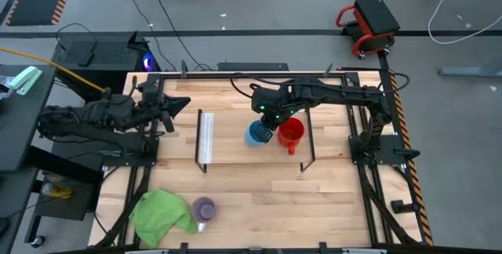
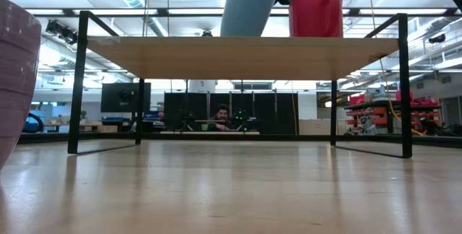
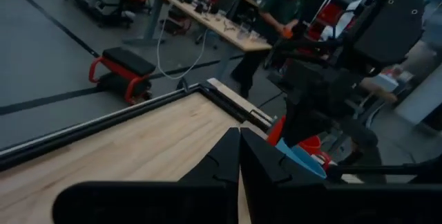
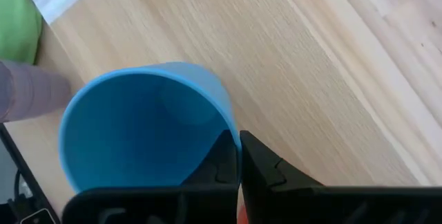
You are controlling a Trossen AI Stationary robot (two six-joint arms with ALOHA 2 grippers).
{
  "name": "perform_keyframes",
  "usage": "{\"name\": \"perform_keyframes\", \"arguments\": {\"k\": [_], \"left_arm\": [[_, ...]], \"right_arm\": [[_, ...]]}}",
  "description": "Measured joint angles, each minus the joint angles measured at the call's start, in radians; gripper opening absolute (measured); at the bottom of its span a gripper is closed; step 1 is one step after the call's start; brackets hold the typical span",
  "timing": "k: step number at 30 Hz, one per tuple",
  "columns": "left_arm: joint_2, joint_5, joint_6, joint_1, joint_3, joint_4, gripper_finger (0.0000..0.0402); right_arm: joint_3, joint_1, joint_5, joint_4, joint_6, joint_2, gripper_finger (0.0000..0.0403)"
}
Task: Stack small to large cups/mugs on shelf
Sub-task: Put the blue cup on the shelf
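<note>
The blue cup point(image 1: 255, 135) and the red mug point(image 1: 291, 132) are on the light-wood shelf point(image 1: 227, 144), the blue cup to the left of the red mug. In the low view the blue cup point(image 2: 247, 6) leans a little and the red mug point(image 2: 315, 14) stands upright on its base. My right gripper point(image 1: 267, 124) is shut on the blue cup point(image 4: 138, 134). The pale purple mug point(image 1: 204, 208) stands on the table near the front edge, beside the green cloth point(image 1: 161, 215). My left gripper point(image 1: 179, 105) is shut and empty, left of the shelf. My right gripper pinches the blue cup's rim point(image 4: 231, 128) on the side toward the red mug, one finger inside the cup and one outside. The fingers come from above, slanting down. The cup is mouth up and slightly tilted, its base at the shelf top; whether it rests there I cannot tell.
The shelf has black end frames point(image 1: 312, 140) and a white strip point(image 1: 206, 136) at its left end. Bare board lies between the strip and the blue cup. A person point(image 3: 280, 6) stands at a workbench beyond the table.
</note>
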State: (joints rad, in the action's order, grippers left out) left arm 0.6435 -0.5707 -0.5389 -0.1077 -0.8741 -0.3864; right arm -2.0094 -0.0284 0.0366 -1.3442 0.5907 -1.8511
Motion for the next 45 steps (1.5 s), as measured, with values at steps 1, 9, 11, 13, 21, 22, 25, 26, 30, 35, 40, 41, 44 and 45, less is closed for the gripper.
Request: {"name": "perform_keyframes", "arguments": {"k": [1,9,11,13,21,22,25,26,30,35,40,41,44,45], "left_arm": [[0.021,0.009,-0.001,0.0,-0.029,-0.018,0.0018],[0.243,0.194,-0.006,0.0,-0.235,-0.119,0.0013],[0.31,0.229,-0.011,0.0,-0.286,-0.16,0.0015],[0.375,0.264,-0.028,0.0,-0.331,-0.211,0.0018],[0.553,0.386,-0.079,0.003,-0.382,-0.24,0.0017],[0.569,0.394,-0.083,0.006,-0.382,-0.241,0.0016],[0.609,0.411,-0.086,0.011,-0.382,-0.241,0.0014],[0.62,0.411,-0.086,0.011,-0.382,-0.237,0.0014],[0.675,0.412,-0.078,0.018,-0.382,-0.235,0.0021],[0.719,0.411,-0.052,0.029,-0.382,-0.208,0.003],[0.751,0.434,-0.026,0.032,-0.382,-0.161,0.0031],[0.761,0.437,-0.025,0.033,-0.382,-0.154,0.003],[0.788,0.439,-0.025,0.033,-0.381,-0.142,0.0031],[0.796,0.44,-0.025,0.033,-0.381,-0.143,0.0032]], "right_arm": [[0.0,-0.003,0.003,0.0,0.0,0.0,0.0003],[0.0,-0.019,0.015,0.0,-0.005,0.0,0.0005],[0.0,-0.02,0.015,0.0,-0.008,0.0,0.0005],[0.0,-0.022,0.015,0.0,-0.009,0.0,0.0005],[0.0,-0.022,0.015,0.0,-0.011,0.001,0.0005],[0.0,-0.022,0.015,0.0,-0.011,0.001,0.0005],[0.0,-0.022,0.015,0.001,-0.011,0.001,0.0005],[0.0,-0.022,0.015,0.001,-0.011,0.001,0.0006],[0.0,-0.022,0.011,0.001,-0.011,0.001,0.0006],[0.0,-0.022,0.009,0.001,-0.011,0.001,0.0006],[0.0,-0.022,0.007,0.001,-0.011,0.001,0.0006],[0.0,-0.022,0.007,0.002,-0.011,0.001,0.0006],[0.0,-0.022,0.003,0.002,-0.011,0.001,0.0006],[0.0,-0.022,0.0,0.002,-0.011,0.001,0.0006]]}}
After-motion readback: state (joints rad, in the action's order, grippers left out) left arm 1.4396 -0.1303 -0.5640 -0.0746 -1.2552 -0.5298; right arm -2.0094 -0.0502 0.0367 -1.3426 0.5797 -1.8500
